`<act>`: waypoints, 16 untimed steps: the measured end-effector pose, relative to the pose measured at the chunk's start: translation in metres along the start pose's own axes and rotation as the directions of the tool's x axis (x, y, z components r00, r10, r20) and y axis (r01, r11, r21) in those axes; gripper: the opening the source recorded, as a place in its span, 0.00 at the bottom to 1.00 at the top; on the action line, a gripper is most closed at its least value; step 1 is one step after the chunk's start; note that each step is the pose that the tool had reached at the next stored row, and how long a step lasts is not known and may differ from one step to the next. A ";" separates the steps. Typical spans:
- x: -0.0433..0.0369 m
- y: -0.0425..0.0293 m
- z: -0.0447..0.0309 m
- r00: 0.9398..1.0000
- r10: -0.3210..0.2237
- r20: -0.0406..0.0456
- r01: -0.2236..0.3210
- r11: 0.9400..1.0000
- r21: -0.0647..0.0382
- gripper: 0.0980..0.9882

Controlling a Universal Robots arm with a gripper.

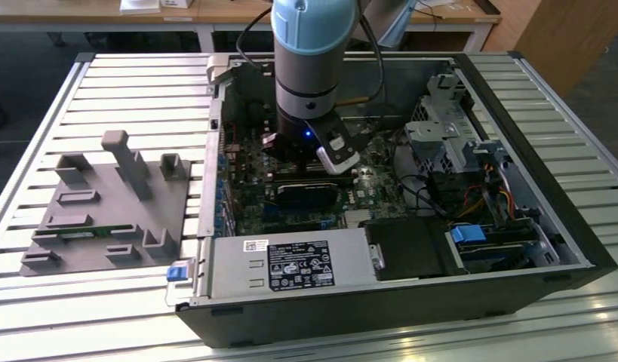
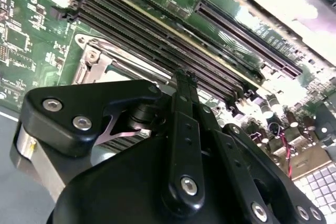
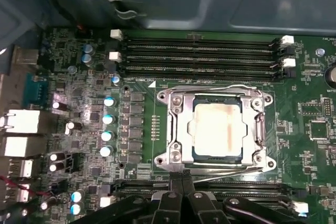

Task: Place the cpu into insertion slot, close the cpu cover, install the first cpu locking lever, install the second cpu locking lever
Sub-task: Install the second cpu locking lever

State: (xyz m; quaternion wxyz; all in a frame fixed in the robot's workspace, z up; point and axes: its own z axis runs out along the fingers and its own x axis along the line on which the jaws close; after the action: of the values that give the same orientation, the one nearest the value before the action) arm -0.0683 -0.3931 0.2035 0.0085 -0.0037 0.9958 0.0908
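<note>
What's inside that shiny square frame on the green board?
Inside the cpu cover lies the cpu, its pale face showing through the window. The insertion slot beneath it is covered.

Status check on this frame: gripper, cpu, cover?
Gripper shut, tips at the socket frame's edge. Cpu seated in the insertion slot, cpu cover closed over it. Nothing lying across the socket.

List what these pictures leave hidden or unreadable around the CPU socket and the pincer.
- Pincer tips: in the first wrist view they meet the cpu cover edge; actual contact is unclear.
- Insertion slot: in the second wrist view the pincer body covers most of it.
- Socket: in the exterior view the arm blocks it.
- Locking levers: whether they are latched is too fine to judge.
</note>
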 end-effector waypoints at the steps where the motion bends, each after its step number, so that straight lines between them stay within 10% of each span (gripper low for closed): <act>1: 0.0019 -0.0011 0.0000 1.000 0.000 0.000 0.000 1.000 -0.005 0.02; 8: 0.0056 -0.0043 0.0035 1.000 0.001 0.001 -0.001 0.999 -0.050 0.02; 16: 0.0088 -0.0050 0.0068 1.000 0.001 0.001 -0.001 0.998 -0.065 0.02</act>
State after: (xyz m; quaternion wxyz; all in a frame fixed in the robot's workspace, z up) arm -0.0770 -0.3968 0.1958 0.0090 -0.0034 0.9924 0.1231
